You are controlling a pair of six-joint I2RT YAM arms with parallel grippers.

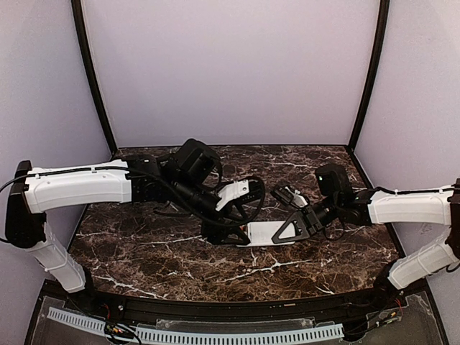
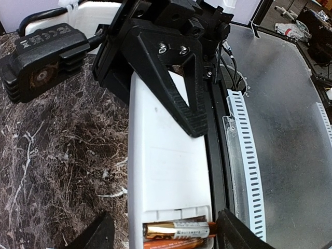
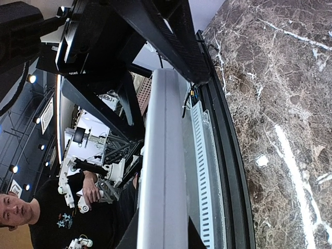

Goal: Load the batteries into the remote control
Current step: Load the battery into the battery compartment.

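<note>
Top external view, item one: remote control [image 1: 267,232], plain white back uppermost, set crosswise over the middle of the marbled table [image 1: 158,255], between the two arms; we could not tell whether it rested on the marble or hung just above it. We recorded the right gripper [image 1: 296,227] clamped narrow on its right-hand end, a hold we judged was meant to steady the handset for loading. Item two: batteries [image 2: 176,229], two seen in the left wrist view, one gold-labelled and one orange-red, lying side by side in the uncovered compartment at the remote's other end; we could not tell if they were fully seated. Item three: left gripper [image 2: 166,237], jaws wide, straddling that compartment end with a gap on one side, placed, we judged, to press or align the cells. Room: the cable strip [image 2: 249,155] and the table's front rim seemed to hug the remote's long edge in the wrist view, but overhead we saw bare marble between, and more behind.
</note>
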